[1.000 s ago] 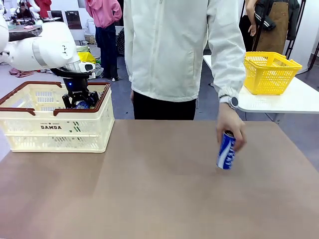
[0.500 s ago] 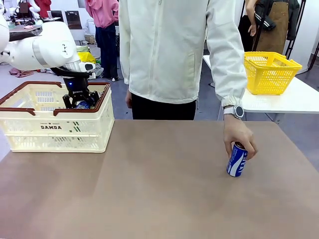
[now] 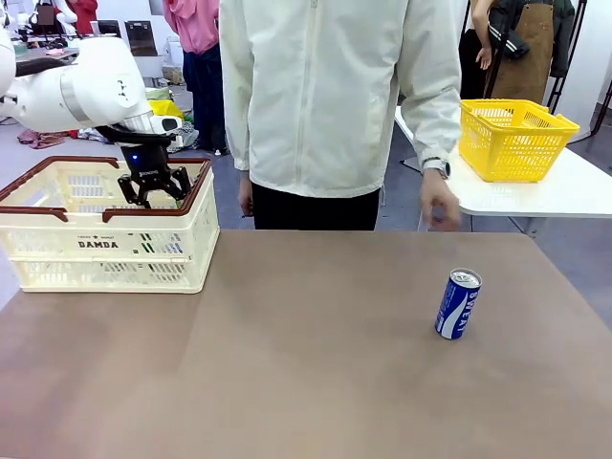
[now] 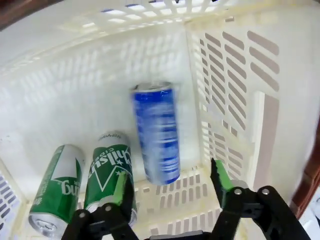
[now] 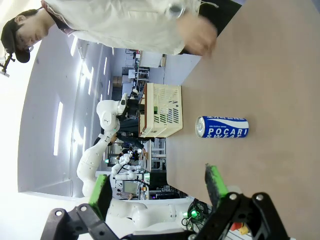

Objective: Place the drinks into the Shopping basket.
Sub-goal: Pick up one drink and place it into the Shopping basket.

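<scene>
Left gripper (image 3: 153, 198) hangs over the Shopping basket (image 3: 105, 258) at the left of the front view, fingers spread and holding nothing. Inside the basket, the left wrist view shows a blue can (image 4: 156, 132) against the slotted side wall, its print smeared, apart from both fingers, and two green cans (image 4: 107, 172) lying side by side on the basket floor at lower left. Judgement: the deposit of the blue can is as good as complete, and three drinks are in. One drink remains outside: a Pocari Sweat can (image 3: 458, 304) stands upright on the table (image 3: 306, 382) at right of centre, well apart from the basket. The person's hand (image 3: 440, 206) is at the far table edge, clear of that can. Right gripper (image 5: 157, 180) has its fingers wide apart, empty, with the can in its sight. Next move, as judged: an open gripper must descend squarely around the can's body, close, then carry it across to the basket.
</scene>
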Robot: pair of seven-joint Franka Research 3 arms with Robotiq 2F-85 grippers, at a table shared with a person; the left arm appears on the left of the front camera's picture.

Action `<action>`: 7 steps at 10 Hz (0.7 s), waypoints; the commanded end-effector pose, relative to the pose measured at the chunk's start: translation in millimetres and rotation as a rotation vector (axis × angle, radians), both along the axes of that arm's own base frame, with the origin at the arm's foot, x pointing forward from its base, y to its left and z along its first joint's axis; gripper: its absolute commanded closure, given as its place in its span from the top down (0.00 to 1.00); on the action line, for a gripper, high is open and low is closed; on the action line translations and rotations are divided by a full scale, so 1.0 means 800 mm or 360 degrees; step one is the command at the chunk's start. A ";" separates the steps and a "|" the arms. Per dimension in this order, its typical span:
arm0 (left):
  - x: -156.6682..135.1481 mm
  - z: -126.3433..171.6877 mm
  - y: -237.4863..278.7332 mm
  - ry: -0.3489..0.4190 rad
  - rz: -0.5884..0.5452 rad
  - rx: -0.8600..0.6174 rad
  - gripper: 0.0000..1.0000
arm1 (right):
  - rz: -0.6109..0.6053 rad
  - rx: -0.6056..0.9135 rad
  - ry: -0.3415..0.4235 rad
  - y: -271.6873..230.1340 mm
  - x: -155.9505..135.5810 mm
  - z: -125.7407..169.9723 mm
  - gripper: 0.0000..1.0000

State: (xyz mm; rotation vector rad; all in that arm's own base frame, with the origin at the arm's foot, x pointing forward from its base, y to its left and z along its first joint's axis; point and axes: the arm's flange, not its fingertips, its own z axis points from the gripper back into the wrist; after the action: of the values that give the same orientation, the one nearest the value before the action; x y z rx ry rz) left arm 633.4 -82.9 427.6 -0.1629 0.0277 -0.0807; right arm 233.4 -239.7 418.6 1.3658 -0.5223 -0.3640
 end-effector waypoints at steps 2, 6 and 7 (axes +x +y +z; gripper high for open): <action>-0.004 0.012 0.003 -0.0022 -0.0007 -0.0048 1.00 | 0.0021 -0.0012 -0.0031 -0.001 -0.001 0.001 1.00; -0.018 0.054 0.019 -0.0127 0.0002 -0.0111 1.00 | 0.0021 -0.0012 -0.0031 -0.001 -0.001 0.001 1.00; -0.032 0.092 0.029 -0.0182 -0.0053 -0.0180 1.00 | 0.0021 -0.0012 -0.0031 -0.001 -0.001 0.001 1.00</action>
State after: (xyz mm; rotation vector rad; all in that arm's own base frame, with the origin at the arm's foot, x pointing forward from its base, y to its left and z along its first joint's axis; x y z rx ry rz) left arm 625.4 -72.0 478.5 -0.2085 -0.0541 -0.0790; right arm 233.4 -239.7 418.6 1.3659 -0.5221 -0.3641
